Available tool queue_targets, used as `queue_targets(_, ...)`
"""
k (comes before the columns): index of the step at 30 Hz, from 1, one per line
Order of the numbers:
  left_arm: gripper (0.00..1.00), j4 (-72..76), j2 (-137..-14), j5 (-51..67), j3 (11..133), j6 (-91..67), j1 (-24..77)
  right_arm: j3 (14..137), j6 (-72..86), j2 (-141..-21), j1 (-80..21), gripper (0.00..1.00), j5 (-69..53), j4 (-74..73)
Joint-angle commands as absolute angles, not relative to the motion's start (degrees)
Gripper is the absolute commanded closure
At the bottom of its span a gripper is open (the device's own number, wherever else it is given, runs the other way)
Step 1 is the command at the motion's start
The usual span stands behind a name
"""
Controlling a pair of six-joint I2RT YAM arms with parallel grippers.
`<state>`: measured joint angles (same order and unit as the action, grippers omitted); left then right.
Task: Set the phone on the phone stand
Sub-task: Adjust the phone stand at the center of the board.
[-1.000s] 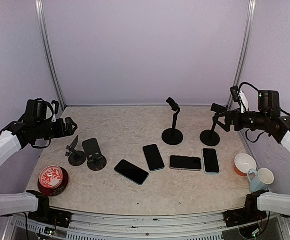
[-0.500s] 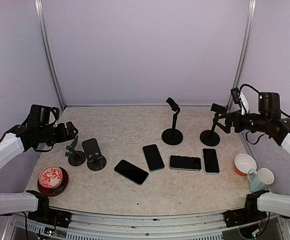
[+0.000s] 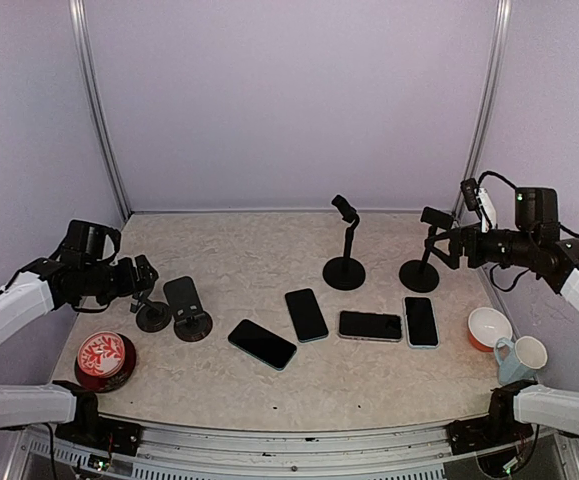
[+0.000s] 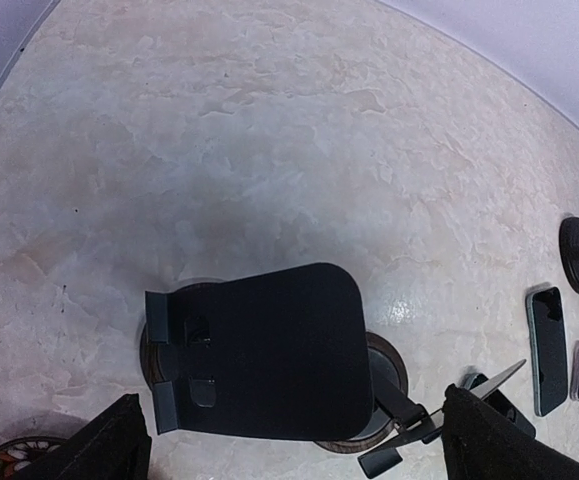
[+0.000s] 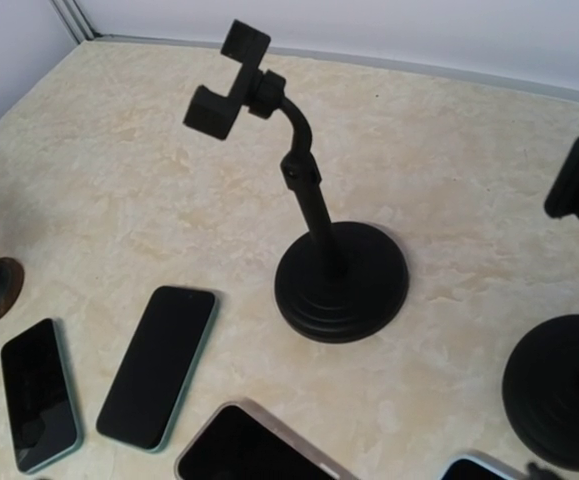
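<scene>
Several dark phones lie flat mid-table: one (image 3: 262, 343), a second (image 3: 306, 314), a third (image 3: 370, 325) and one more (image 3: 421, 321). A flat-plate phone stand (image 3: 187, 308) stands at the left beside a small folding stand (image 3: 152, 315). Two tall clamp stands rise at the back, one (image 3: 345, 248) centre and one (image 3: 420, 262) to its right. My left gripper (image 3: 139, 277) hovers open over the small folding stand, whose plate fills the space below its fingers (image 4: 119, 445). My right gripper (image 3: 449, 247) hangs open beside the right clamp stand, holding nothing; its fingers are out of its wrist view.
A red patterned tin (image 3: 105, 358) sits at the front left. An orange-and-white bowl (image 3: 489, 327) and a pale mug (image 3: 521, 357) stand at the front right. The centre stand's base (image 5: 341, 280) and a green-edged phone (image 5: 159, 365) lie below the right wrist.
My left gripper has come down and forward toward the two left stands. The right arm has barely moved. Phones and stands have not moved.
</scene>
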<state>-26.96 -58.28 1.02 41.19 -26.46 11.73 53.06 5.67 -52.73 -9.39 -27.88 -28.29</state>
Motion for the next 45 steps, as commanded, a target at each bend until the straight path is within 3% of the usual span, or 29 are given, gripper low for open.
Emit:
queue_targets(1,0.01,-26.0,-59.6,0.1,39.6,-27.8,12.0,52.3,6.2,-51.7,-10.1,0.0,-28.1,-26.9)
queue_targets(45,0.01,-15.4,-62.0,-1.8,33.7,-46.7,9.5,50.1,6.8,-52.4,-10.1,0.0,-28.3,-24.8)
